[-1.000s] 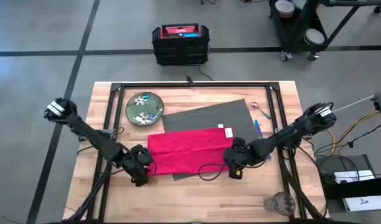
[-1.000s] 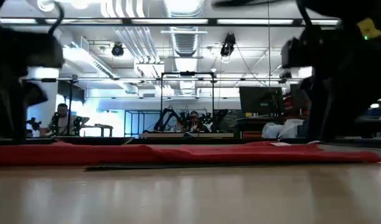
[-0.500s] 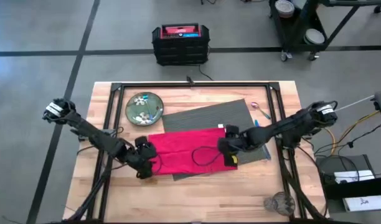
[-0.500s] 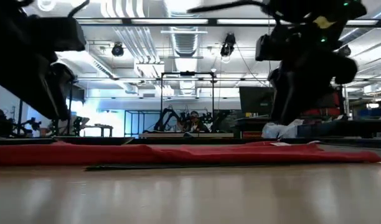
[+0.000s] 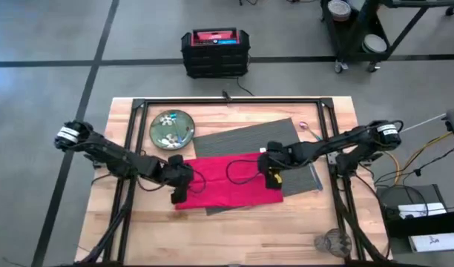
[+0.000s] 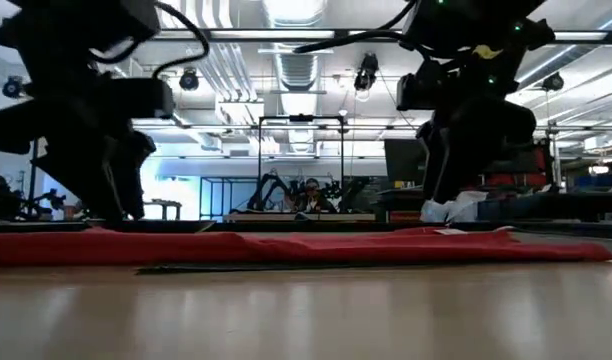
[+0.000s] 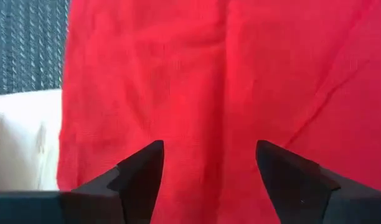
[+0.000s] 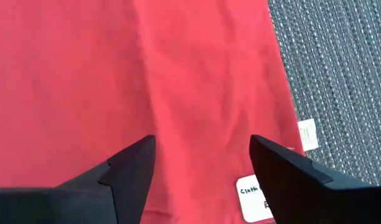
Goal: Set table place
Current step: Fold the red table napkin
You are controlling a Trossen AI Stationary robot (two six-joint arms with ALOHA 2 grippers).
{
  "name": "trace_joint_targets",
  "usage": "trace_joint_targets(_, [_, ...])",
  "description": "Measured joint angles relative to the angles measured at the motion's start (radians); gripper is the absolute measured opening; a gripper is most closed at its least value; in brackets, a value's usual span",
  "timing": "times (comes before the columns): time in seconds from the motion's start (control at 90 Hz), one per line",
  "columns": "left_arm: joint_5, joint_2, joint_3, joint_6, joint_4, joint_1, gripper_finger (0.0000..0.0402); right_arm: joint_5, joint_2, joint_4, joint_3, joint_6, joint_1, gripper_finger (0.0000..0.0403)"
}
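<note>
Now mid napkin step: red napkin point(image 5: 227, 180) flat across grey placemat point(image 5: 249, 137) on bench point(image 5: 138, 230). Left claw point(image 5: 179, 187) at its left end, right claw point(image 5: 270, 176) at right end, both spread, empty, likely for smoothing. Plate point(image 5: 172, 127) apart.

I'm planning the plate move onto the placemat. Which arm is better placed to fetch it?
Probably the left. Its gripper hovers open over the napkin's left end, nearer the plate; the right gripper is open over the napkin's far end.
</note>
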Motion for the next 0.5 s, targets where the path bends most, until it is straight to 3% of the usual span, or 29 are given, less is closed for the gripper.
trace_joint_targets(0.5, [0.000, 0.009, -0.016, 0.041, 0.088, 0.024, 0.0219, -0.027, 0.000, 0.003, -0.002, -0.007, 0.000, 0.0290])
